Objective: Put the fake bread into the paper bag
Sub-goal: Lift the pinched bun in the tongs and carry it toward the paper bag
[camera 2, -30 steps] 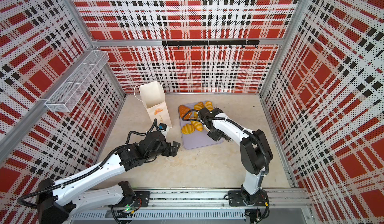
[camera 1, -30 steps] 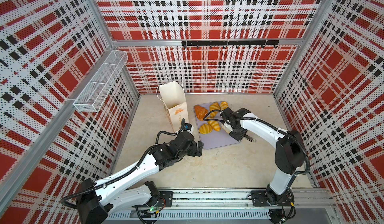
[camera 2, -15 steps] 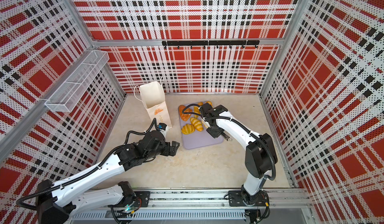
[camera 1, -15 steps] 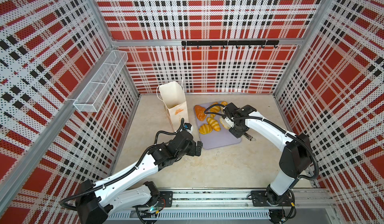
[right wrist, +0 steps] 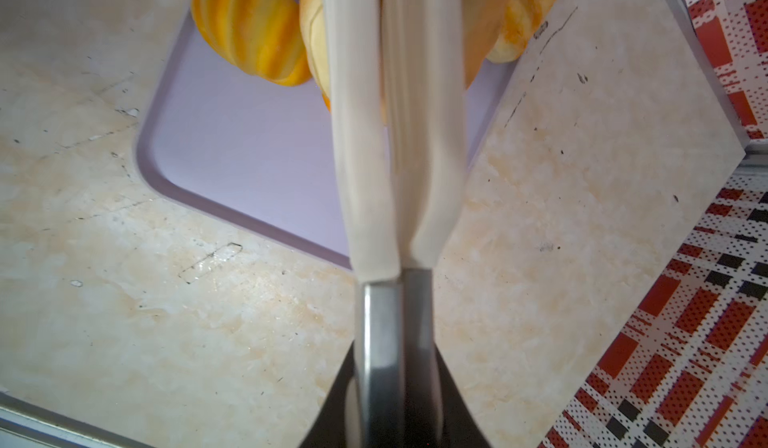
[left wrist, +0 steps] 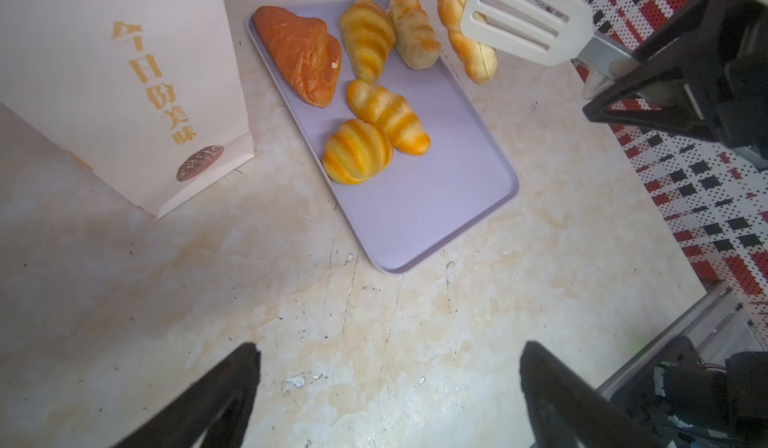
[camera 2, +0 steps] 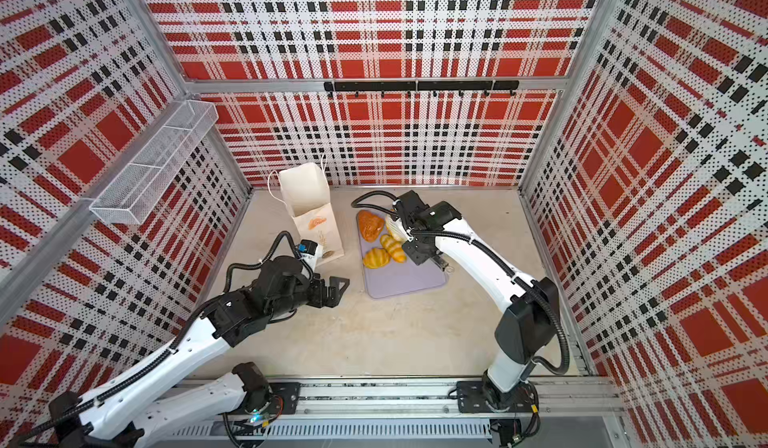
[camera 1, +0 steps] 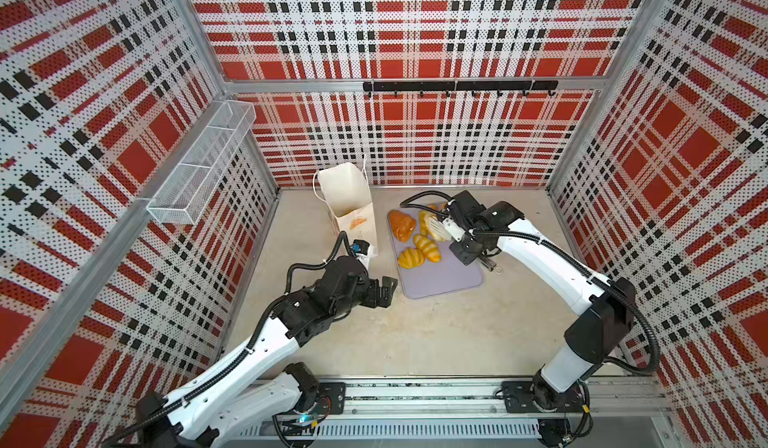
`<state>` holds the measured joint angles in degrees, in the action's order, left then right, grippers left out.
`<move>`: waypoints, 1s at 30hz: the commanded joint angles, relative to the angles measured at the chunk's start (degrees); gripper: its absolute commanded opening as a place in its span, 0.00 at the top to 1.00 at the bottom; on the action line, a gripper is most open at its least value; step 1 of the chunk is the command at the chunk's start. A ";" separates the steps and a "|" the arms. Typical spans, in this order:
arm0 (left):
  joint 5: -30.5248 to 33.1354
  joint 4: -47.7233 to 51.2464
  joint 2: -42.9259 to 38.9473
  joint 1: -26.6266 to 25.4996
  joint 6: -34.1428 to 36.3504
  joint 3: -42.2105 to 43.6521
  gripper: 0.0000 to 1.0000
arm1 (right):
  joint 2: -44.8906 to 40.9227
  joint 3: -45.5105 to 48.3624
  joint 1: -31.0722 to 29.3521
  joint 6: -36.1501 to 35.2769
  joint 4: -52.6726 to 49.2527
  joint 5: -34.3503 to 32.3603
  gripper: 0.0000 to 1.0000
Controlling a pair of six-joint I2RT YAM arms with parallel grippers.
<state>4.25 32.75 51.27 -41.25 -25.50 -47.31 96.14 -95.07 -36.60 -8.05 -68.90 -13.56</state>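
A beige, marbled tabletop (camera 1: 415,334) is enclosed on three sides by perforated walls (camera 1: 415,30) printed in red, black and white plaid. A white wire basket (camera 1: 199,163) is hung on the left wall, and a black hook rail (camera 1: 457,86) is fixed across the back.

The paper bag (camera 1: 347,194) is stood open-mouthed near the back left, just beside the far-left corner of a lilac tray (camera 1: 444,275). The fake bread (left wrist: 365,151) is gathered on the tray's far half, with one twisted stick (left wrist: 478,64) held in tongs just above it. The tray's near half is left bare, and a wide stretch of tabletop lies open between it and the front rail (camera 1: 415,396).

The left gripper (left wrist: 388,346) is held over that stretch, near the tray's near-left corner, with its jaws spread wide. The right gripper (right wrist: 395,383) is clamped on the steel handle of white tongs (left wrist: 523,22). The slotted heads are held above the rolls at the tray's far-right side, the two arms nearly together.

Compared with a second ago, the right wrist is found farther back over the tray. The left arm is found slightly higher, and the bread on the tray is found unchanged.
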 commanded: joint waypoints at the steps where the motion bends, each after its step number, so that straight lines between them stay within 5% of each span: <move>1: -0.58 1.85 -1.34 1.39 1.88 -1.88 0.01 | -0.63 -3.25 -1.39 1.02 2.48 1.83 0.77; 30: -2.76 7.59 -8.15 19.13 4.37 -7.90 0.01 | 6.41 -24.84 -9.33 4.45 8.98 13.63 0.75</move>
<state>1.91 39.55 43.99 -23.44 -21.56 -53.54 101.12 -116.49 -44.91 -3.64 -64.58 -2.09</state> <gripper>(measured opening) 0.994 0.255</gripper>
